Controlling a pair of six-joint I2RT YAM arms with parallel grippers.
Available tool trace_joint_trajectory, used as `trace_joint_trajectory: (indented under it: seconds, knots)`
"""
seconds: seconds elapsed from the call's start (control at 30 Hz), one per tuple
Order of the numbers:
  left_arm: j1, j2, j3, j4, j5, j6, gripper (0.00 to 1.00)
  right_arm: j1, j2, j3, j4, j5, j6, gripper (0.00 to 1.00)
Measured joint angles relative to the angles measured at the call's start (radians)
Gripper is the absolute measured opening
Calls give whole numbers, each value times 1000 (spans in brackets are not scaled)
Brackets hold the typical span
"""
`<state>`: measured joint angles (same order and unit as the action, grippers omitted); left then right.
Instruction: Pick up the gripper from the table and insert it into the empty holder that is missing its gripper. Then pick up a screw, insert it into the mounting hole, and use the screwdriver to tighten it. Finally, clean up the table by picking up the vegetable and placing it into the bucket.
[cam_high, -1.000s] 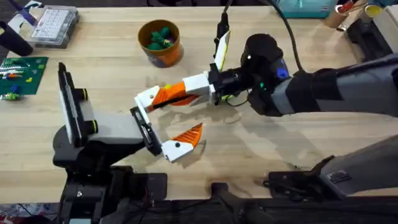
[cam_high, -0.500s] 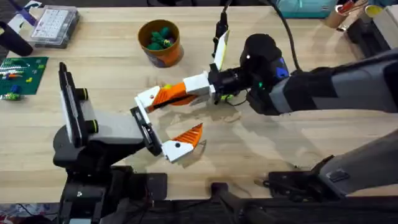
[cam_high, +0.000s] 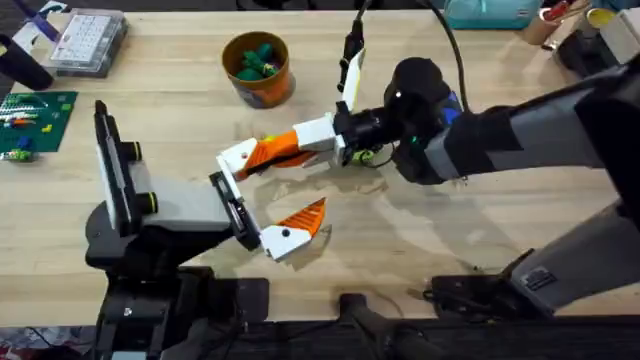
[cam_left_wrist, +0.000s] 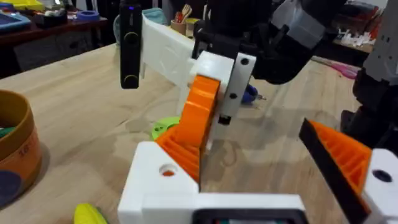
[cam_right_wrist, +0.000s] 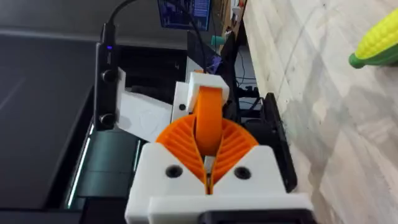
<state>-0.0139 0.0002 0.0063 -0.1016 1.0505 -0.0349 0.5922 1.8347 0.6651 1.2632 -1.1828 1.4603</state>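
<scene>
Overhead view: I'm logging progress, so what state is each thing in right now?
right tool, shut on the gripper piece
gripper piece, held at the left tool's empty holder
left tool, open, one finger mounted
bucket, upright, green items inside
corn, lying on the table, outside the bucket

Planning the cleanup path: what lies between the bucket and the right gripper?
Overhead view: bare table from the bucket, then a small yellow piece, likely the vegetable, right against the right gripper.

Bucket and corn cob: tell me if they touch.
Apart. The overhead view shows bare table between the bucket and the corn cob.
</scene>
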Motion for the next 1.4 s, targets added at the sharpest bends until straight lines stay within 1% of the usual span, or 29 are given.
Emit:
trace_joint_trajectory:
  seconds: [0.23, 1.4]
  knots:
    - [0, 0, 0, 0, 0, 1, 987, 0, 3, 0, 16, 4, 35, 14]
    - [0, 0, 0, 0, 0, 1, 987, 0, 3, 0, 15, 15, 35, 10]
